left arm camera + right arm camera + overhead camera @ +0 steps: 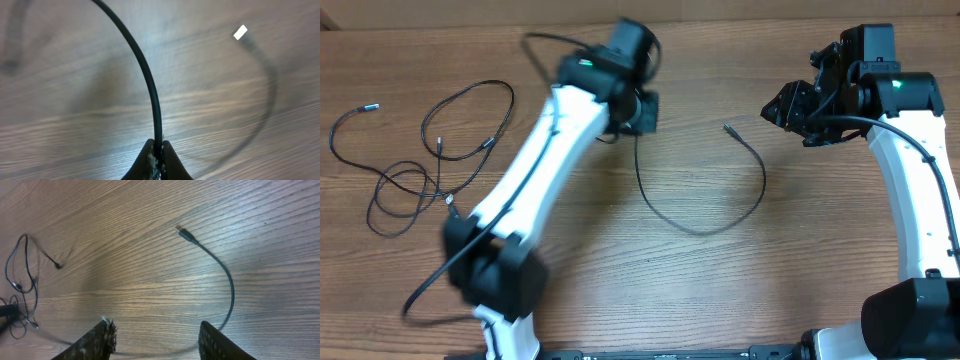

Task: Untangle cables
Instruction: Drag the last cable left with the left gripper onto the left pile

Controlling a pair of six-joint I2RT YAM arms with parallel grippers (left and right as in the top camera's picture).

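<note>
- Cable tangle (pixel 430 180) sits at the left of the overhead frame, a loose heap of thin black loops crossing each other on the wooden table (pixel 620 290).
- Several ends stick out of it, one silver-tipped plug (pixel 370 106) reaching towards the upper left, apart from the loops.
- In the right wrist view the same tangle (pixel 22 287) shows at the left edge, small and partly cut off.
- A single cable (pixel 700 232) lies well apart from the tangle, in the centre of the overhead frame, bent into a wide U open towards the top.
- Its free end, a USB-type plug (pixel 728 128), rests flat on the table at the upper right of the U; it shows as a bright tip (pixel 240 32) in the left wrist view.
- The left gripper (pixel 640 112) is at the upper centre, at the other end of the U.
- In the left wrist view its jaws (pixel 157 150) are pressed together on the single cable (pixel 149 85), which rises from between the fingertips and arcs towards the top of the frame.
- The right gripper (pixel 778 105) is at the upper right, just beside the USB-type plug and not touching it.
- In the right wrist view its fingers (pixel 100 340) are spread wide at the bottom edge, with nothing between them; the single cable (pixel 231 287) curves over the table beyond them.
</note>
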